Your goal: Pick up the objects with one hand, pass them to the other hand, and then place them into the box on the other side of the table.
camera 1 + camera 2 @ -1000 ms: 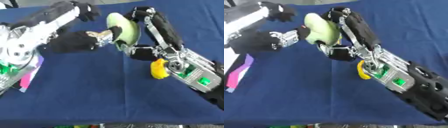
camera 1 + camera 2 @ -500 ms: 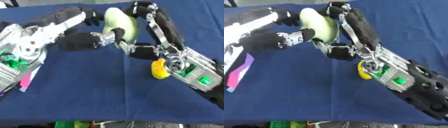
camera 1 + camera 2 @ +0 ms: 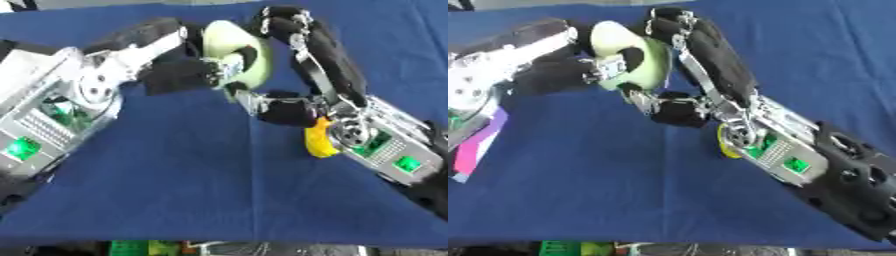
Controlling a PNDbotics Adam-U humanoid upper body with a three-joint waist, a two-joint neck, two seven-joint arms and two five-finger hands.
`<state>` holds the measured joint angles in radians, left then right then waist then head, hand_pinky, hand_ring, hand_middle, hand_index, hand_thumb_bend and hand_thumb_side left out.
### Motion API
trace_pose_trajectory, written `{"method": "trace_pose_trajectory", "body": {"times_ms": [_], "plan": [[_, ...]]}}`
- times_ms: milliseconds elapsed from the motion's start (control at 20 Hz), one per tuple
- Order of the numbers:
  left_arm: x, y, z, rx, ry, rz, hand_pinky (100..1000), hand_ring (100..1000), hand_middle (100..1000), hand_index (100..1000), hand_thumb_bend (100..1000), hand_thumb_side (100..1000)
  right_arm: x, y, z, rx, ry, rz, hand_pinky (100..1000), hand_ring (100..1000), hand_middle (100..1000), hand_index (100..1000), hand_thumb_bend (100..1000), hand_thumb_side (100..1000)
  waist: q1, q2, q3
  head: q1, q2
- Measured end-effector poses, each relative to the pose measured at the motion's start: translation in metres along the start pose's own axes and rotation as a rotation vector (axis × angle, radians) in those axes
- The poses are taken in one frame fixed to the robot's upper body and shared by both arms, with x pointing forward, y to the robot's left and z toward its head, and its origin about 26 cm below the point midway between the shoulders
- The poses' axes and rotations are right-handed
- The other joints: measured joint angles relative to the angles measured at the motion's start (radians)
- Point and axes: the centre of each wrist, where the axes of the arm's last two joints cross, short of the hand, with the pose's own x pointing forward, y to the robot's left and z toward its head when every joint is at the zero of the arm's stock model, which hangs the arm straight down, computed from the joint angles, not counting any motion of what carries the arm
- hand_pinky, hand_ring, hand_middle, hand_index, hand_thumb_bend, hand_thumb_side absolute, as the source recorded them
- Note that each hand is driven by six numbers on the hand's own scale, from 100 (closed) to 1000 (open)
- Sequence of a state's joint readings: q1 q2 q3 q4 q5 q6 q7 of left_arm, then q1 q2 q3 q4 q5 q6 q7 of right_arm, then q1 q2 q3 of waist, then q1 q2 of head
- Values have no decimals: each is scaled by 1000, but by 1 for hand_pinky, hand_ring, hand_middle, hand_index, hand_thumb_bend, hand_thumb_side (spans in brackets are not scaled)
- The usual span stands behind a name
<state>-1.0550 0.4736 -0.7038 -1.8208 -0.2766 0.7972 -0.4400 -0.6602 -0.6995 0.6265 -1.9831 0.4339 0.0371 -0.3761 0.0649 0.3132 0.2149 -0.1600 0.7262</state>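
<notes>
Low in the right half of the picture, a small yellow thing (image 3: 318, 141) lies on the blue table (image 3: 201, 190), partly hidden behind the right arm. At the left edge of the right eye view, a pink and purple thing (image 3: 478, 147) peeks out from under the left arm.

Higher up, near the top middle, both hands meet around a pale green round thing (image 3: 234, 61). It is held up above the table, between the two hands.

The right hand (image 3: 289, 60) comes in from the lower right. Its fingers curl over the top and right side of the green thing, and its thumb sits just under it.

The left hand (image 3: 179, 72) comes in from the left. Its fingers are bent around the left side of the green thing and touch it.
</notes>
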Motion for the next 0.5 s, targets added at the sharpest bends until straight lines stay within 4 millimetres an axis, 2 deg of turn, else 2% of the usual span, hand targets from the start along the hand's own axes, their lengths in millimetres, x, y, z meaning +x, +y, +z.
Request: {"method": "trace_pose_trajectory", "body": {"times_ms": [150,200,250,300,350,500], "plan": [[2,-1,0,-22,-18,21,892,792,675,814,174,841,0,2,1,15,-12,0,820,493,316,520,100,100,-3,0,0,0,0],[3,-1,0,-29,-22,26,876,762,642,788,100,760,0,3,1,20,-16,-2,820,493,316,520,100,100,-3,0,-1,0,0],[3,-1,0,-34,-25,31,859,740,618,767,100,647,0,3,1,22,-20,-3,820,494,317,521,100,100,-4,0,-1,0,0],[3,-1,0,-39,-27,36,845,717,599,748,100,592,0,4,2,25,-25,-5,819,495,318,521,100,100,-4,0,-1,1,0],[3,-1,0,-44,-28,40,812,670,564,713,100,446,0,4,2,27,-27,-7,817,497,321,524,100,100,-4,0,-2,1,0],[1,0,-2,-60,-25,57,770,606,506,645,100,288,1,6,3,34,-29,-11,815,501,326,529,100,100,-4,0,-3,5,0]]}}
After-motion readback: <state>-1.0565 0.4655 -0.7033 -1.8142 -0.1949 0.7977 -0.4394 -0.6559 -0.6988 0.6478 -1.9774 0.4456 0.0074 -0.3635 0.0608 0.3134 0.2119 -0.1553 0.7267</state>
